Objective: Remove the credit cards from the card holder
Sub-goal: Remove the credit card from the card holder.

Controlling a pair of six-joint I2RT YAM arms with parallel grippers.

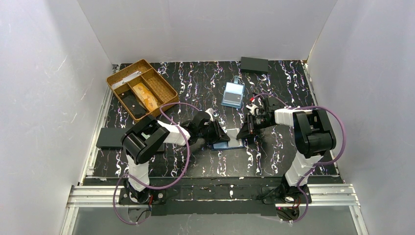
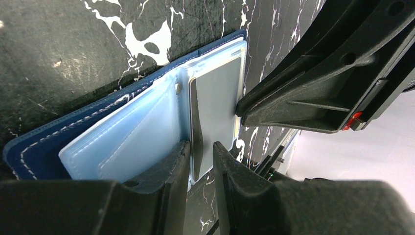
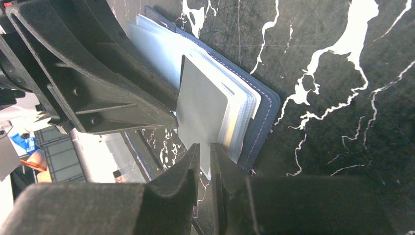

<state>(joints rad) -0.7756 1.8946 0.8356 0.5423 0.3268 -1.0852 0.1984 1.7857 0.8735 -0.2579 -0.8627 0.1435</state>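
Card holder [image 1: 226, 143] lies open near the table's [image 1: 195, 81] centre. Left gripper [image 2: 200, 149] at its 9 o'clock and right gripper [image 3: 204, 152] at 3 o'clock straddle the pale card's [image 3: 200, 103] edges, fingers nearly together; actual pinching I cannot tell.

Small fold-over card holder [image 2: 34, 147]: dark navy cover, white stitching, translucent light-blue inner sleeves. Flat plastic card [image 2: 218, 98] in the sleeve reads pale grey. Counter [image 1: 195, 83]: black with white marbled streaks.
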